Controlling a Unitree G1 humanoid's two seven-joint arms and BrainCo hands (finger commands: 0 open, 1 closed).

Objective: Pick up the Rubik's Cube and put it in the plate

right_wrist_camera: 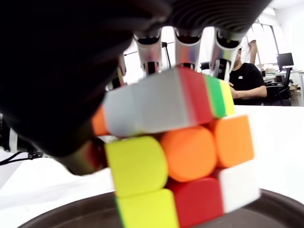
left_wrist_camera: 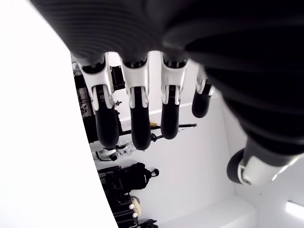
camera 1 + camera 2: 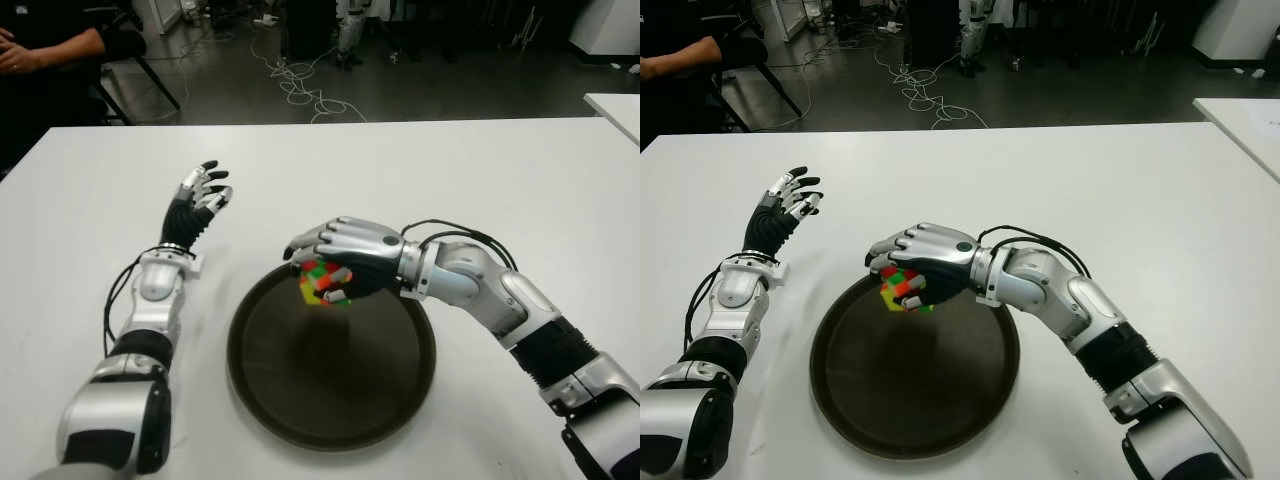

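Observation:
My right hand (image 3: 335, 262) is shut on the Rubik's Cube (image 3: 322, 283), a scrambled cube with yellow, orange, red, green and white stickers. The cube (image 1: 178, 156) hangs just above the far rim of the dark round plate (image 3: 330, 395), its top layer twisted out of line. The plate's dark surface (image 1: 275, 211) shows right under the cube in the right wrist view. My left hand (image 3: 200, 200) is open, fingers stretched out, over the white table (image 3: 480, 170) to the left of the plate.
The plate lies near the table's front edge, between my two arms. A person in black sits beyond the table's far left corner (image 3: 45, 50). Cables trail over the floor behind the table (image 3: 300, 85). Another white table (image 3: 615, 105) stands at the right.

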